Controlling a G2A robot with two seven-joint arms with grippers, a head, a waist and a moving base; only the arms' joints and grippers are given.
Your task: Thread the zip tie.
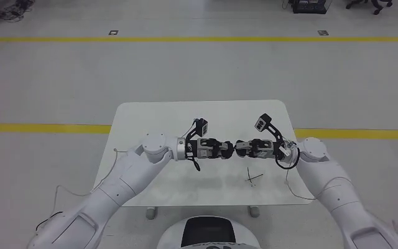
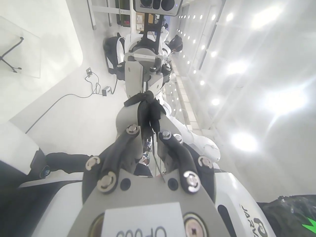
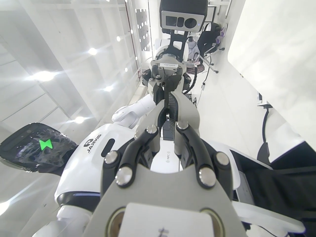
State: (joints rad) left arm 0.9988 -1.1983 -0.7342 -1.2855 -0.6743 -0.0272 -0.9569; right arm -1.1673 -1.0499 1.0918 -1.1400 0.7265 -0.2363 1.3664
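Observation:
My two grippers meet tip to tip above the middle of the white table (image 1: 155,118). The left gripper (image 1: 225,150) has black-wrapped fingers (image 2: 148,114) closed together, and a thin black zip tie (image 2: 158,159) runs back between them toward its palm. Facing it, the right gripper (image 1: 239,149) has pale fingers (image 3: 158,114) pinched together on a small dark piece of the zip tie (image 3: 167,117). In the left wrist view the right gripper (image 2: 147,94) touches the black wrapping. In the right wrist view the left gripper (image 3: 166,92) sits just beyond my own fingertips.
A couple of spare black zip ties (image 1: 252,177) lie crossed on the table near its front right, below the right arm; they also appear as spare zip ties (image 2: 11,55) on the tabletop in the left wrist view. The floor has yellow lines (image 1: 199,39).

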